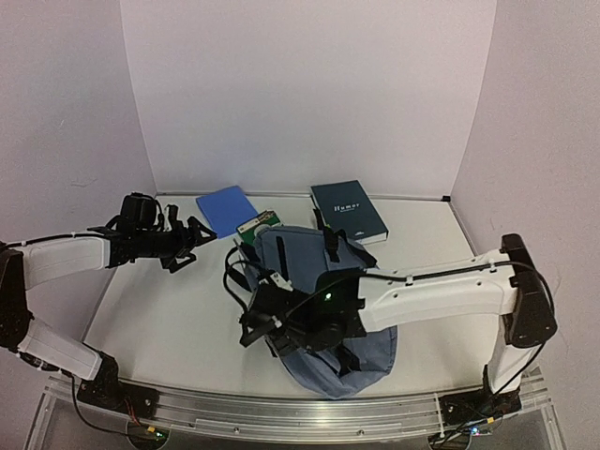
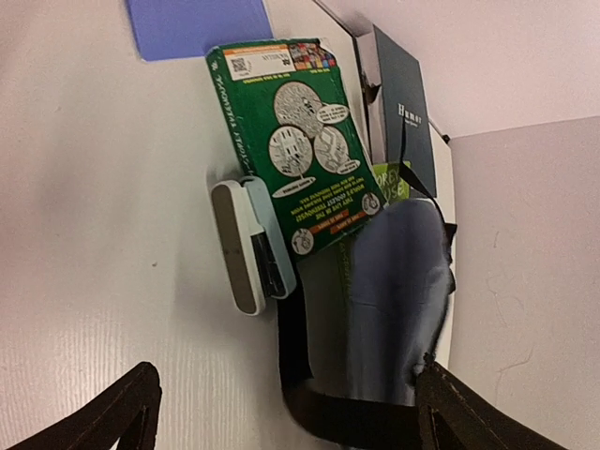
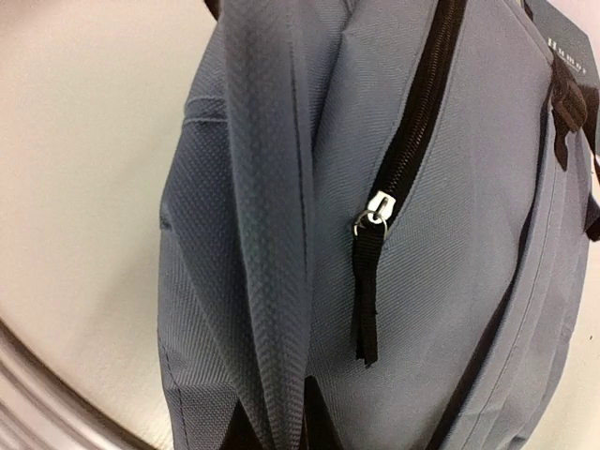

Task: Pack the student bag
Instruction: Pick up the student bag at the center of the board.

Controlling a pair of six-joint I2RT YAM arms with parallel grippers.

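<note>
Slate-blue bag [image 1: 370,352] lies on the tabletop [image 1: 169,309], front centre. Right end effector [image 1: 265,317] is clenched on a fold of its fabric. Left end effector [image 1: 192,242] hovers released, holding nothing.

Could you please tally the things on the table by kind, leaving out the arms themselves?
student bag: 1
books: 3 (bright blue book, dark book, green book)
white gadget: 1
lime-green item, mostly hidden by the bag: 1
Total: 6
</note>
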